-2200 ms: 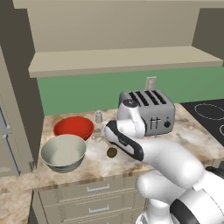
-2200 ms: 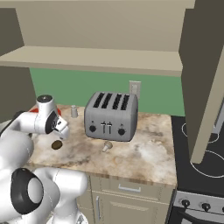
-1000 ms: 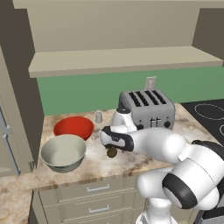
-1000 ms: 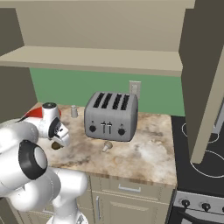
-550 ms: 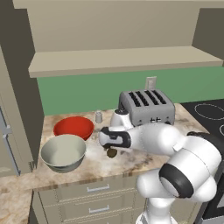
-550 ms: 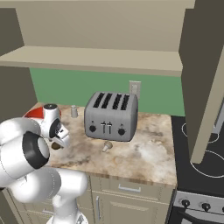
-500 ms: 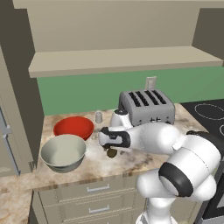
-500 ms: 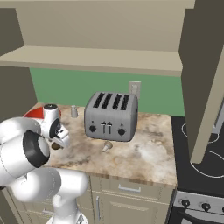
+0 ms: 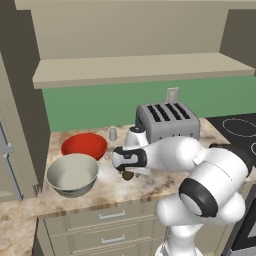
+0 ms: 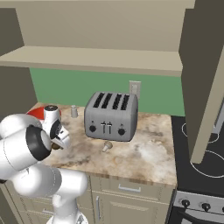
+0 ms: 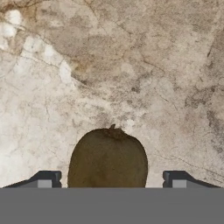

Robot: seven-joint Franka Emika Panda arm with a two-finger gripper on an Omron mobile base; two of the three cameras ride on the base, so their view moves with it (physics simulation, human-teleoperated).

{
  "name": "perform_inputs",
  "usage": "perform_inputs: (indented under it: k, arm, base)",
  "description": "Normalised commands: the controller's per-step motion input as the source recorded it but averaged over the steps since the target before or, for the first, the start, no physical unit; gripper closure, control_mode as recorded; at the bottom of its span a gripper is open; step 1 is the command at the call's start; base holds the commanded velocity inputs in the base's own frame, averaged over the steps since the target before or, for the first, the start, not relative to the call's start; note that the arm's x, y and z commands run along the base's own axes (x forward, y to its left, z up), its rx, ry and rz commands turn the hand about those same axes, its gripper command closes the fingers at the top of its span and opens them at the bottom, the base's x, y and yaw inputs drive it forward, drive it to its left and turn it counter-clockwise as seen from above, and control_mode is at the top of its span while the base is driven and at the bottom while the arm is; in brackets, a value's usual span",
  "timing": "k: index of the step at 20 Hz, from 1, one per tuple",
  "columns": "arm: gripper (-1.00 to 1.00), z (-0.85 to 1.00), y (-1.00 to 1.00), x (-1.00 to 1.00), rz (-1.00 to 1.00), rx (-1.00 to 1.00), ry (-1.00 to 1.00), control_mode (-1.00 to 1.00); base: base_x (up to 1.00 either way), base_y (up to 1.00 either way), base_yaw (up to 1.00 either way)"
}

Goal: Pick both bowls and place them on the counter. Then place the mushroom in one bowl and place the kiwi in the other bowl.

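Gripper (image 11: 109, 181) low over kiwi (image 11: 108, 159), bottom centre of hand view; jaws wide either side, nothing gripped. Kiwi rests on counter (image 11: 131, 65). Advice: stay centred, close gently on widest part, lift straight.

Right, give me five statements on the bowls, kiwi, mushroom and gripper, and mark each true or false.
1. Both bowls, the red bowl and the grey bowl, stand on the counter. True.
2. The kiwi lies in the grey bowl. False: it lies on the counter.
3. The gripper straddles the kiwi with a gap on each side. True.
4. The mushroom is in the red bowl. False: it lies on the counter in front of the toaster.
5. The red bowl holds fruit. False: it is empty.
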Motion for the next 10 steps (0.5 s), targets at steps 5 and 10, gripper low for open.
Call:
perform_inputs:
  k: [5,10]
  arm:
    - [1.0,-0.07,0.0,0.0,-0.01,0.0,0.0,-1.0]
    - [1.0,-0.01,-0.02,-0.03,0.0,0.0,0.0,-1.0]
  base:
    - [0.0,0.0,0.0]
    - [0.0,0.0,0.0]
